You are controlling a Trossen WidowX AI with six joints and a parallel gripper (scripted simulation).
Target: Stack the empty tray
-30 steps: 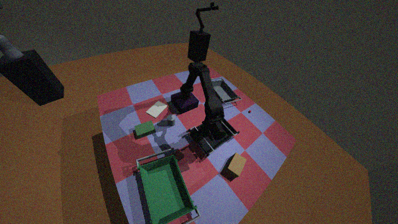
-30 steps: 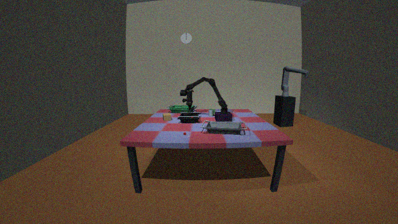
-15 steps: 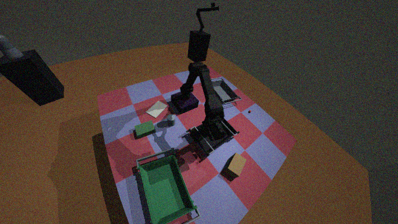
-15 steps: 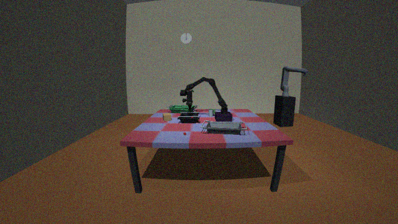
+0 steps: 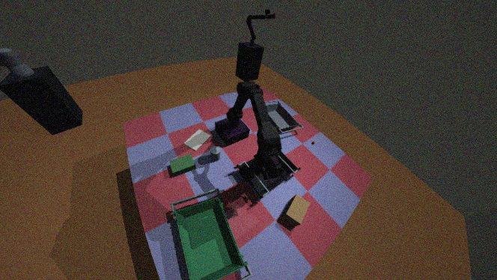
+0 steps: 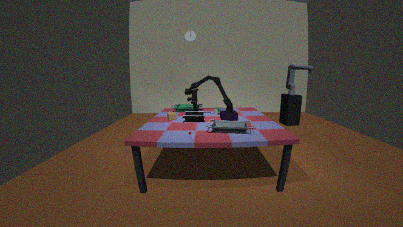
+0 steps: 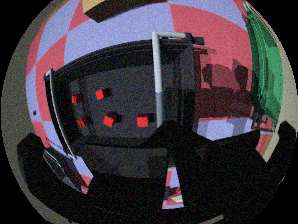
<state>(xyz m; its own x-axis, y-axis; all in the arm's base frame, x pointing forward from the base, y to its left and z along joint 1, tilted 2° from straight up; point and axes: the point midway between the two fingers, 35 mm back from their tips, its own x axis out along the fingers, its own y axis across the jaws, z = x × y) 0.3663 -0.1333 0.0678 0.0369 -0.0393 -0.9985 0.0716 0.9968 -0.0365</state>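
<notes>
The loaded black tray (image 7: 120,80) (image 6: 194,119) stands mid-table with several small red blocks (image 7: 143,121) (image 7: 101,94) on its floor. One wire bar (image 7: 158,75) (image 5: 259,184) lies across its top, inside the right end wall in the wrist view. The other bar (image 7: 52,102) (image 5: 289,164) is out at the left end in that view. My gripper (image 7: 168,125) (image 6: 195,107) is shut and empty, low beside the lower end of the crossing bar; its fingers look very dark. An empty grey tray (image 6: 230,127) (image 5: 281,116) and an empty green tray (image 5: 209,239) (image 7: 267,65) stand apart from it, their bars out.
A tan block (image 5: 297,210) (image 6: 172,116) is near the loaded tray. A green block (image 5: 182,164), a pale flat piece (image 5: 197,140) and a grey cylinder (image 5: 215,153) (image 6: 215,111) lie toward the arm's purple base (image 5: 232,131) (image 6: 229,115). A tiny red thing (image 6: 190,133) (image 5: 313,142) lies on the checked top.
</notes>
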